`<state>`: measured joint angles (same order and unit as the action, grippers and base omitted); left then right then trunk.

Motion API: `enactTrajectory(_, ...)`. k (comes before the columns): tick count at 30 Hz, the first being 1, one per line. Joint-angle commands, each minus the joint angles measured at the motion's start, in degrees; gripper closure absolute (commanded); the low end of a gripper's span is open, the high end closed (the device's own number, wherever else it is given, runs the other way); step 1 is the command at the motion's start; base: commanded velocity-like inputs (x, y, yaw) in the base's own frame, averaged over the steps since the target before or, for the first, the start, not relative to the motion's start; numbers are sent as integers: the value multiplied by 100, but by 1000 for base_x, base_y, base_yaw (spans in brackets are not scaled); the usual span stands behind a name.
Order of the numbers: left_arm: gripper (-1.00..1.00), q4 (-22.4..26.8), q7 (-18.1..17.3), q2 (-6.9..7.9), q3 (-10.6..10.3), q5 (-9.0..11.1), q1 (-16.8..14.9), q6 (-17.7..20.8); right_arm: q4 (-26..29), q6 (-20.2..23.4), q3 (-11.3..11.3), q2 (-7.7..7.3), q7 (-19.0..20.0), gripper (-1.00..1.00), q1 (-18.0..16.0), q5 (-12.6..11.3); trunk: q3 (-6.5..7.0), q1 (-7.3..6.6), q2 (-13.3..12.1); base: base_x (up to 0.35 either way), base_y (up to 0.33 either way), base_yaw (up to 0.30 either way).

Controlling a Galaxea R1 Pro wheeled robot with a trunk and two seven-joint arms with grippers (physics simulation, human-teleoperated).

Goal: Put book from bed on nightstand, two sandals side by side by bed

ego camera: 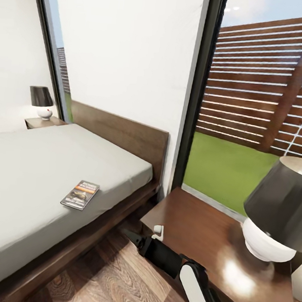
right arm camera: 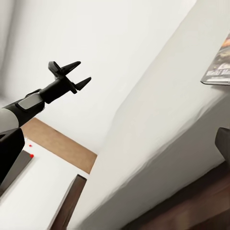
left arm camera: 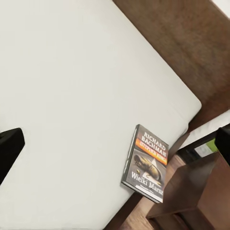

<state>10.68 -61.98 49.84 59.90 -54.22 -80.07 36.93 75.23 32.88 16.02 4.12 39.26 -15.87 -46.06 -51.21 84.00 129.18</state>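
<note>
White-walled bedroom (ego camera: 125, 41), plank floor, tall window on fence and lawn. Far nightstand (ego camera: 42, 122) with lamp (ego camera: 41, 102) at the bed's (ego camera: 32, 175) head. Book (ego camera: 80, 194) flat on the grey mattress near its edge, cover up. Left claw (right arm camera: 72, 75) in the right wrist view: empty, fingers parted. Near nightstand (ego camera: 198, 235) bearing a small white gadget (ego camera: 158, 231) and large lamp (ego camera: 279, 211). Right claw (ego camera: 130, 236) low between bed and nightstand; opening cannot be told.

The mattress of the bed (ego camera: 37, 167) lies bare on all sides of the book (ego camera: 80, 194), giving open access from above, while the nightstand (ego camera: 198, 235) beside the bed carries a lamp (ego camera: 279, 211) obstructing its far end.
</note>
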Motion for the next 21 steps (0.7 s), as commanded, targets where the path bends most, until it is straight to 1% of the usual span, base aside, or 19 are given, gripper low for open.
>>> enactTrajectory(1,-100,4,-26,0,48,-52,-9,46,0,43,-2,1,-6,-100,-3,-44,-8,-1,3,0,0,174)
enactTrajectory(16,-100,-36,-29,-9,45,-71,-9,-37,0,43,20,3,-18,-100,-3,-42,-52,-1,3,0,0,167)
enactTrajectory(21,-100,-39,-32,-9,47,-71,-9,-43,-1,43,45,8,-102,-100,-3,-59,-66,-1,3,0,0,111)
